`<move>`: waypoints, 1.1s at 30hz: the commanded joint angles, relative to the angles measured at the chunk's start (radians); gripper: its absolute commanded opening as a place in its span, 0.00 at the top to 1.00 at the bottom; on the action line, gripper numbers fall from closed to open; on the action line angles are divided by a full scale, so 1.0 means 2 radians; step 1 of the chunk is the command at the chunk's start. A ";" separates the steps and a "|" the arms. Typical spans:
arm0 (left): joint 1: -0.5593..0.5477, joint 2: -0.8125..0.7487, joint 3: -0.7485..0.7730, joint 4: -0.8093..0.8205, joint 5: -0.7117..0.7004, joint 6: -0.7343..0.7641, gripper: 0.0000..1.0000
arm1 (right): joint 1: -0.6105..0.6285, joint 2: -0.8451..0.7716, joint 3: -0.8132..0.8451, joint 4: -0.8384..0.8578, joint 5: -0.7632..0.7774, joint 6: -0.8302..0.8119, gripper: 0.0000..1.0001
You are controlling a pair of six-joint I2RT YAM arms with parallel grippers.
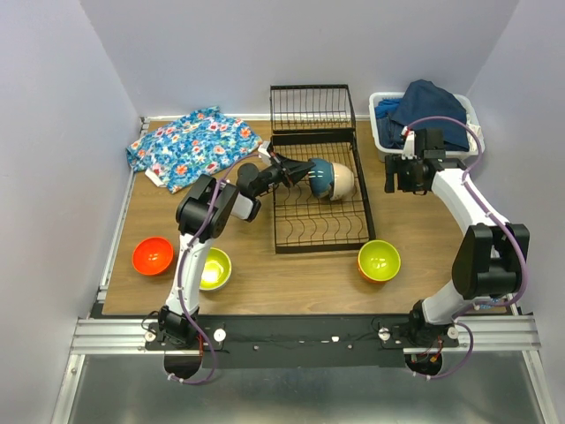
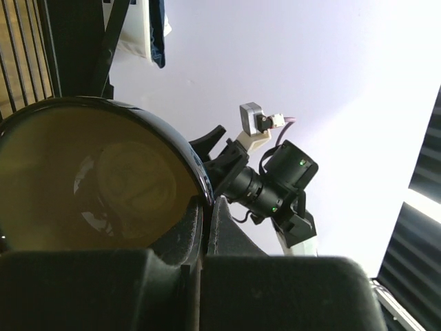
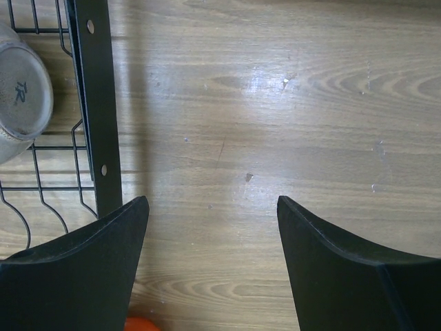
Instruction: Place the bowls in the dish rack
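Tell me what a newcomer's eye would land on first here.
The left gripper is shut on the rim of a glossy dark blue bowl, holding it on edge over the black wire dish rack, beside a beige bowl already racked. A red-orange bowl, a yellow-green bowl and an orange bowl with lime inside sit on the wooden table nearer the arm bases.

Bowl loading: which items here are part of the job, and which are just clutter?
Job: dish rack, dark blue bowl, beige bowl, red-orange bowl, yellow-green bowl, orange bowl with lime inside.
Lying about: floral cloth, white bin of blue clothes.
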 commanded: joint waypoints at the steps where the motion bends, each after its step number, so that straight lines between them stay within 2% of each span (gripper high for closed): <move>1: -0.018 0.025 0.009 0.145 -0.023 -0.019 1.00 | 0.007 0.005 0.001 -0.003 0.003 -0.008 0.17; 21: -0.009 0.042 0.003 0.144 0.012 -0.019 1.00 | 0.015 0.007 -0.011 0.006 -0.007 -0.001 0.17; 33: 0.002 -0.009 -0.024 0.077 0.037 0.046 1.00 | 0.015 -0.003 -0.020 0.014 -0.012 0.006 0.17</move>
